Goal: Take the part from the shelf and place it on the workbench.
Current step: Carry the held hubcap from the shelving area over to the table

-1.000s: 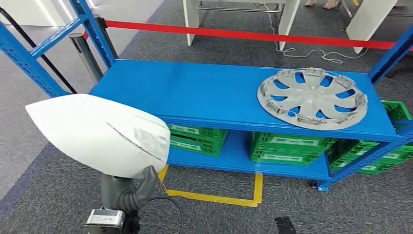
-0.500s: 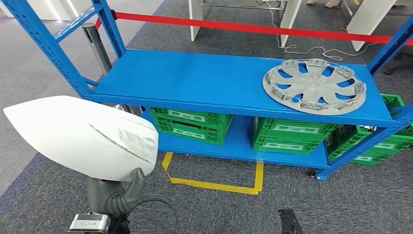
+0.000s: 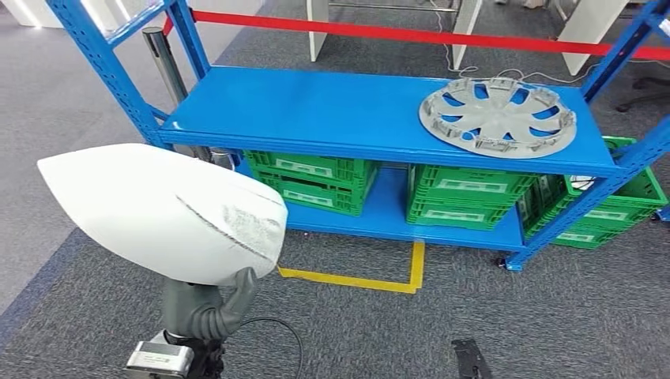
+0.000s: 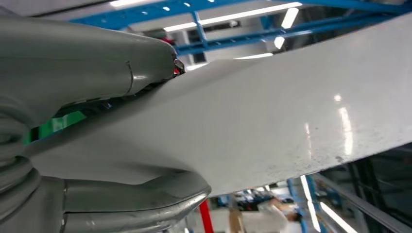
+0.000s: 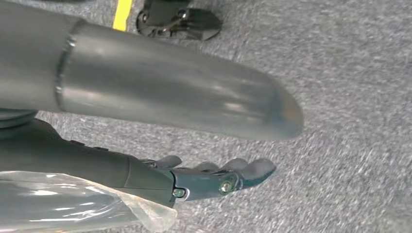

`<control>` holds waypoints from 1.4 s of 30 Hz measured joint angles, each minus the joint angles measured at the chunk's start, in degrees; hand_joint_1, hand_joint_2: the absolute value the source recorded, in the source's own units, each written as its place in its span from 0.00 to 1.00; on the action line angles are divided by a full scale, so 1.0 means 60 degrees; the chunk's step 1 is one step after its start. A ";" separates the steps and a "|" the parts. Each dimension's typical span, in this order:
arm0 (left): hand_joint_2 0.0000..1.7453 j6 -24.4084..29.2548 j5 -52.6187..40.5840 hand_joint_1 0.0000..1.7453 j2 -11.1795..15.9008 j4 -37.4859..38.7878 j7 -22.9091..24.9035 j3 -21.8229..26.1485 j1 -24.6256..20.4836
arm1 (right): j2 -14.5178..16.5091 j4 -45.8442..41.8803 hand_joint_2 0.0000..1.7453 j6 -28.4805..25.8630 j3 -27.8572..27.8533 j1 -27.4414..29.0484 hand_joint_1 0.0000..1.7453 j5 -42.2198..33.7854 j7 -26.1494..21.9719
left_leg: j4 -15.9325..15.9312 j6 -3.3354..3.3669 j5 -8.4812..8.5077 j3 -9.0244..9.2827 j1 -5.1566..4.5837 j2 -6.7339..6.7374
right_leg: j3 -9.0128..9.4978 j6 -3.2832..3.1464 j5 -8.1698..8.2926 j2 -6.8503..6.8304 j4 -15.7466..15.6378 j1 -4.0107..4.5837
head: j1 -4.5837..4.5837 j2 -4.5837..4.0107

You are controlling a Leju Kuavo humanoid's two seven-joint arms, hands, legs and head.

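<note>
- Left hand grips the white part from below, thumb up one face and fingers under the other. The left wrist view confirms the panel is clamped between them.
- The part is a big curved white shell with a scuffed grey patch near one end. It is held up in the air in front of the robot, off the shelf and well apart from it.
- The grip is at the lower edge, probably because the panel is too wide to wrap. The load sits above the hand, so I'd say it could tip if the wrist tilts.
- Right hand hangs by the robot's side over the grey carpet. Its fingers are extended and loose and hold nothing; it is not needed for this carry.
- The blue shelf is ahead. A silver wheel cover lies flat on the far right of its top deck.
- Green crates are stowed on the lower deck as storage.
- Yellow tape corner on the floor in front of the shelf, likely a stand mark for picking.
- Red barrier tape runs behind the shelf.
- Judgement: the pick is done and the robot is in the carry phase. The bench is not identifiable here, so placing is not yet done.
</note>
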 joint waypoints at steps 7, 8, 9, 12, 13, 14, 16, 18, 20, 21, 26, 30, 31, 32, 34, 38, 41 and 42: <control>1.00 -0.0391 0.0129 1.00 -0.0005 0.0125 -0.0099 0.0004 -0.0024 | -0.0013 -0.0001 0.00 0.0082 -0.0022 0.0103 0.00 -0.0123 -0.0122 | 0.2604 -0.0321 -0.1624 0.0051 0.0210 -0.0018 | -0.0877 -0.0082 0.0716 -0.0074 0.0197 -0.0017 | -0.0036 -0.0001; 1.00 -0.0442 0.0166 1.00 -0.0016 0.0147 -0.0133 0.0004 -0.0047 | -0.0015 -0.0001 0.00 0.0094 -0.0027 0.0112 0.00 -0.0127 -0.0124 | 0.2142 -0.0321 -0.1376 0.0461 0.0234 -0.0019 | -0.1040 -0.0049 0.0783 -0.0076 0.0278 -0.0023 | -0.0037 -0.0001; 1.00 -0.0480 0.0199 1.00 -0.0036 0.0170 -0.0167 0.0004 -0.0081 | -0.0018 -0.0001 0.00 0.0096 -0.0032 0.0117 0.00 -0.0127 -0.0125 | 0.1484 -0.0308 -0.1270 0.0947 0.0245 -0.0026 | -0.1181 -0.0007 0.0834 -0.0073 0.0359 -0.0020 | -0.0041 -0.0001; 1.00 -0.0518 0.0310 1.00 -0.0125 0.0235 -0.0249 0.0005 -0.0173 | -0.0039 -0.0001 0.00 0.0100 -0.0042 0.0114 0.00 -0.0128 -0.0136 | 0.0034 -0.0176 -0.1462 0.1795 0.0196 -0.0061 | -0.1462 0.0153 0.0998 -0.0058 0.0514 -0.0014 | -0.0028 -0.0001; 1.00 -0.0507 0.0352 1.00 -0.0147 0.0253 -0.0278 0.0006 -0.0186 | -0.0045 -0.0001 0.00 0.0105 -0.0044 0.0119 0.00 -0.0134 -0.0147 | -0.0071 -0.0105 -0.1481 0.1773 0.0173 -0.0066 | -0.1529 0.0217 0.1069 -0.0056 0.0522 -0.0027 | -0.0018 -0.0001; 1.00 -0.0483 0.0386 1.00 -0.0161 0.0266 -0.0305 0.0008 -0.0194 | -0.0055 -0.0001 0.00 0.0117 -0.0047 0.0127 0.00 -0.0143 -0.0163 | -0.0107 -0.0019 -0.1445 0.1703 0.0167 -0.0057 | -0.1604 0.0278 0.1099 -0.0050 0.0536 -0.0049 | -0.0025 -0.0001; 1.00 -0.0425 0.0438 1.00 -0.0201 0.0279 -0.0334 0.0015 -0.0209 | -0.0077 -0.0001 0.00 0.0198 -0.0071 0.0162 0.00 -0.0175 -0.0216 | -0.0163 0.0189 -0.1307 0.1554 0.0160 -0.0037 | -0.1843 0.0359 0.0772 -0.0016 0.0844 -0.0078 | -0.0005 0.0000; 1.00 -0.0382 0.0464 1.00 -0.0239 0.0294 -0.0339 0.0026 -0.0221 | -0.0096 -0.0001 0.00 0.0344 -0.0098 0.0185 0.00 -0.0145 -0.0239 | -0.0179 0.0323 -0.1144 0.1383 0.0124 -0.0046 | -0.2246 0.0371 -0.0012 0.0022 0.1839 -0.0081 | 0.0020 0.0000; 1.00 -0.0348 0.0479 1.00 -0.0250 0.0331 -0.0339 0.0041 -0.0222 | -0.0098 -0.0001 0.00 0.0465 -0.0104 0.0201 0.00 -0.0034 -0.0193 | -0.0172 0.0370 -0.0986 0.1186 0.0054 -0.0094 | -0.2595 0.0355 -0.0520 0.0032 0.2993 -0.0075 | 0.0028 -0.0001; 1.00 -0.0335 0.0489 1.00 -0.0250 0.0354 -0.0339 0.0048 -0.0223 | -0.0104 -0.0001 0.00 0.0496 -0.0102 0.0215 0.00 0.0016 -0.0167 | -0.0167 0.0379 -0.0909 0.1088 0.0020 -0.0136 | -0.2604 0.0332 -0.0502 0.0037 0.3245 -0.0070 | 0.0026 -0.0001; 1.00 -0.0321 0.0542 1.00 -0.0279 0.0421 -0.0340 0.0091 -0.0246 | -0.0130 -0.0007 0.00 0.0513 -0.0102 0.0234 0.00 0.0053 -0.0223 | -0.0130 0.0293 -0.0601 0.0771 -0.0048 -0.0525 | -0.0703 0.0089 0.0316 0.0586 0.0721 0.0002 | 0.0020 -0.0001; 1.00 -0.0263 0.0519 1.00 -0.0311 0.0416 -0.0343 0.0144 -0.0224 | -0.0120 -0.0014 0.00 0.0635 -0.0207 0.0283 0.00 -0.0328 -0.0629 | -0.0062 0.0099 -0.0436 0.0595 -0.0072 -0.0787 | -0.0469 0.0014 0.0332 0.0466 0.0222 -0.0028 | 0.0065 -0.0001; 1.00 -0.0196 0.0474 1.00 -0.0311 0.0411 -0.0345 0.0167 -0.0179 | -0.0108 -0.0015 0.00 0.0683 -0.0299 0.0304 0.00 -0.0486 -0.0781 | 0.0107 0.0038 -0.0576 0.0508 -0.0077 -0.0709 | -0.0482 -0.0027 0.0377 0.0353 0.0196 -0.0055 | 0.0036 -0.0001; 1.00 -0.0110 0.0426 1.00 -0.0310 0.0405 -0.0347 0.0195 -0.0126 | -0.0096 -0.0015 0.00 0.0726 -0.0405 0.0330 0.00 -0.0623 -0.0910 | 0.0468 -0.0025 -0.0840 0.0358 -0.0069 -0.0575 | -0.0493 -0.0063 0.0417 0.0230 0.0166 -0.0082 | 0.0004 -0.0001; 1.00 0.0041 0.0383 1.00 -0.0305 0.0399 -0.0350 0.0249 -0.0010 | -0.0090 -0.0015 0.00 0.0779 -0.0579 0.0412 0.00 -0.0773 -0.1051 | 0.1681 -0.0153 -0.1560 -0.0101 0.0012 -0.0270 | -0.0523 -0.0098 0.0443 -0.0009 0.0166 -0.0076 | -0.0056 -0.0001; 1.00 0.0197 0.0409 1.00 -0.0276 0.0397 -0.0350 0.0339 0.0188 | -0.0069 -0.0015 0.00 0.0890 -0.0815 0.0554 0.00 -0.1022 -0.1119 | 0.2249 -0.0305 -0.1534 -0.0078 0.0171 -0.0082 | -0.0548 -0.0084 0.0438 -0.0512 0.0194 -0.0072 | -0.0061 -0.0001; 1.00 0.0407 0.0504 1.00 -0.0260 0.0351 -0.0347 0.0357 0.0345 | -0.0026 -0.0015 0.00 0.0995 -0.1176 0.0592 0.00 -0.1545 -0.1291 | 0.0431 -0.0268 -0.0871 0.0954 0.0145 0.0411 | -0.0550 0.0017 0.0380 -0.0789 0.0223 -0.0041 | -0.0061 -0.0001; 1.00 0.0496 0.0520 1.00 -0.0248 0.0320 -0.0343 0.0359 0.0411 | -0.0016 -0.0015 0.00 0.1001 -0.1312 0.0615 0.00 -0.1652 -0.1324 | 0.0105 -0.0214 -0.0847 0.1115 0.0108 0.0537 | -0.0543 0.0060 0.0365 -0.0869 0.0233 -0.0019 | -0.0053 -0.0001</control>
